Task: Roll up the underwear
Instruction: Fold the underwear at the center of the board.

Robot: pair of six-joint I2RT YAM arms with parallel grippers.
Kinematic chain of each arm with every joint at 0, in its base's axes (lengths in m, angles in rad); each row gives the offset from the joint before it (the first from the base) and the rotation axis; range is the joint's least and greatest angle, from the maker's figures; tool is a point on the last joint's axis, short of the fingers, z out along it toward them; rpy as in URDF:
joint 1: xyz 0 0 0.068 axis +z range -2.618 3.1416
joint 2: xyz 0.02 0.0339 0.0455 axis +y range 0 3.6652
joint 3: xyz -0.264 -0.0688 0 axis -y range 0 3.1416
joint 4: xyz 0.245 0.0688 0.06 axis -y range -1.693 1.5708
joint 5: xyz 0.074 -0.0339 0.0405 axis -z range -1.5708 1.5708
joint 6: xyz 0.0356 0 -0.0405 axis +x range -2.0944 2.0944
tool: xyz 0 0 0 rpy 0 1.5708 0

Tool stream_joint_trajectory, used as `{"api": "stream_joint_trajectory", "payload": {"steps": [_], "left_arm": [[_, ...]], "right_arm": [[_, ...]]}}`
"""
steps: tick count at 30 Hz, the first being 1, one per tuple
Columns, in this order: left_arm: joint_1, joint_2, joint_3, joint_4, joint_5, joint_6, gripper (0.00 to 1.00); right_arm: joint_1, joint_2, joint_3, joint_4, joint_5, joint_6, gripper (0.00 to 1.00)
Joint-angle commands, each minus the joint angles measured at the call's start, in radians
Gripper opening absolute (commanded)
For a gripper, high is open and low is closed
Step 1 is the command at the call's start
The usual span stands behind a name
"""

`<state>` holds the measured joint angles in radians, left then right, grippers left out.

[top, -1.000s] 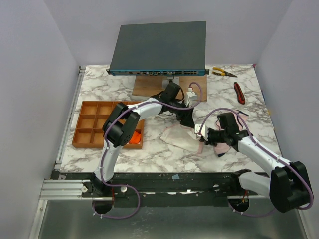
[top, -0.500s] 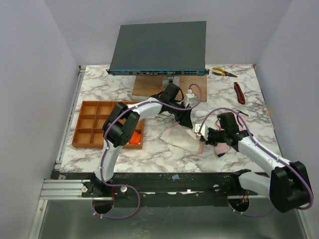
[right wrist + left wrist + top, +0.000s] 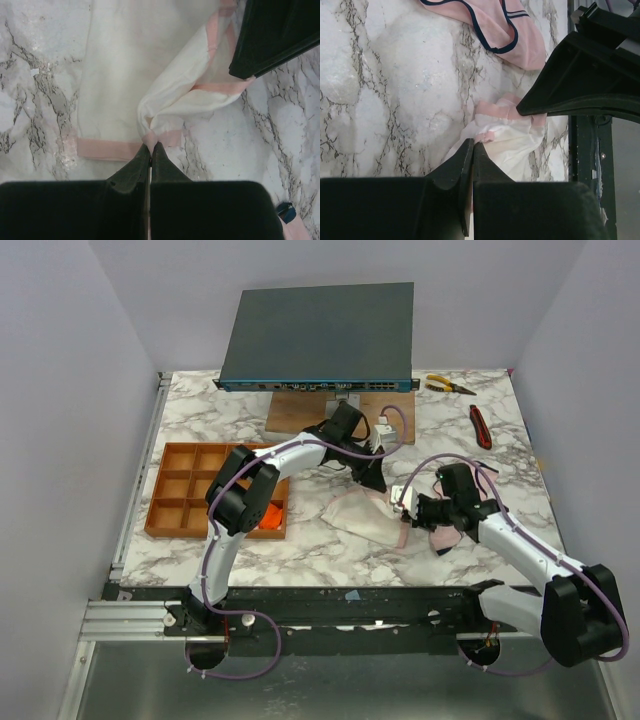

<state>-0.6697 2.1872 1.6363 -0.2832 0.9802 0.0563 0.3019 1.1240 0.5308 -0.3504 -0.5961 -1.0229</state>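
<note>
A cream underwear (image 3: pixel 360 518) with pale pink bands lies crumpled on the marble table between the two arms. My left gripper (image 3: pixel 378 480) is at its far edge. In the left wrist view that gripper (image 3: pixel 473 144) is shut, pinching the pink band of the cream underwear (image 3: pixel 515 145). My right gripper (image 3: pixel 403 512) holds the cloth's right side; its jaws (image 3: pixel 150 146) are shut on the pink band, and the cream underwear (image 3: pixel 130 65) bunches up from there. A pale pink underwear (image 3: pixel 495 20) with dark edging lies partly under the right arm (image 3: pixel 438 540).
The orange-brown compartment tray (image 3: pixel 180 490) stands at the left with an orange cloth (image 3: pixel 272 518) in its near right cell. A dark flat switch box (image 3: pixel 315 335) on a wooden board (image 3: pixel 300 412) fills the back. Yellow pliers (image 3: pixel 448 385) and a red-handled tool (image 3: pixel 480 426) lie at the back right.
My left gripper has closed from open onto the far edge of the cream underwear. The right gripper has stayed shut on the cloth and barely moved.
</note>
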Motion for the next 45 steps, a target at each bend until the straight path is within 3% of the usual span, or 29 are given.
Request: {"api": "stream_joint_trajectory", "payload": {"steps": [1,20,29,45], "left_arm": [[-0.002,0.002,0.012,-0.054,0.016,0.054,0.01],[-0.002,-0.074,-0.025,-0.146,0.015,0.165,0.0],[-0.002,-0.121,-0.037,-0.251,-0.001,0.286,0.0],[-0.012,-0.185,-0.17,-0.238,-0.079,0.343,0.0]], "right_arm": [[0.006,-0.009,0.041,-0.034,-0.005,0.029,0.01],[0.006,-0.036,0.028,-0.143,-0.016,0.02,0.01],[0.01,-0.035,0.033,-0.149,-0.023,0.018,0.01],[0.05,-0.045,0.044,-0.186,-0.014,0.047,0.01]]}}
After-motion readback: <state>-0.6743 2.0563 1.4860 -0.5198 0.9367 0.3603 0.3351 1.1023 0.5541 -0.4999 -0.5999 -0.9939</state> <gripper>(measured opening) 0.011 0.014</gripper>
